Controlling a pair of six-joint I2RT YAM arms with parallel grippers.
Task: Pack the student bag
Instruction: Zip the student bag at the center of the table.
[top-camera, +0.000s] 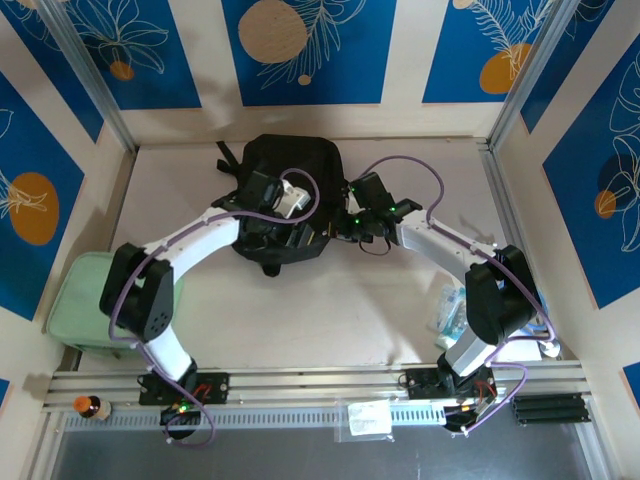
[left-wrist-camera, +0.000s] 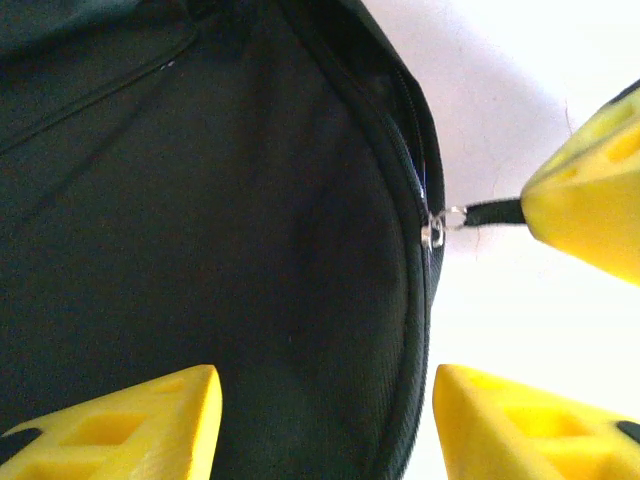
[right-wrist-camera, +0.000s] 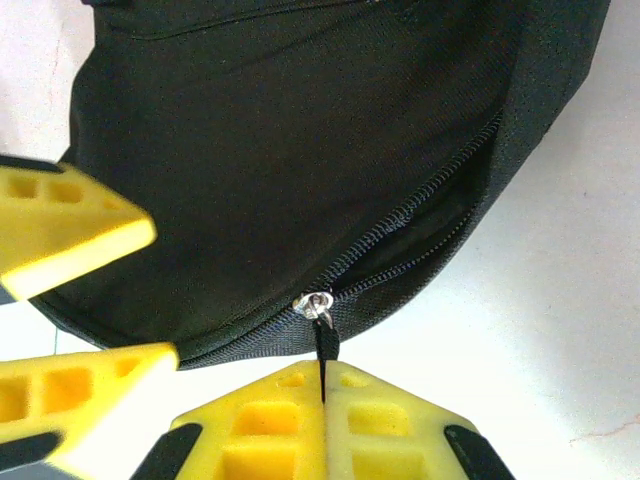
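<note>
Bag (top-camera: 290, 155) on the table (top-camera: 330, 300), lying flat at the far middle between the two arms. One bag, one zip slider (right-wrist-camera: 318, 303) with one zip pull (right-wrist-camera: 325, 350), and two grippers are at work; one green case (top-camera: 85, 300) lies well apart at the near left edge. The right gripper (right-wrist-camera: 322, 392) has its fingers pressed together on the end of the pull, which runs taut and straight from the slider into the fingertips. The left gripper (left-wrist-camera: 327, 385) is spread, one finger over the bag's black panel and the other over bare table, so that the zipped rim passes between them without either finger visibly touching it. In the top view the bag lies to the left of the right gripper and directly under the left one. The zip (right-wrist-camera: 410, 210) follows the bag's curved edge: in the right wrist view it gapes on the right of the slider and looks closed on the left. Its long axis thus runs roughly crosswise to the pull as now held. The next move appears to turn on this, since the slider should travel only if the pull is drawn along the rim and not straight away from it. The right arm, already gripping, is the nearer to that work; the left seems placed to steady the fabric.
</note>
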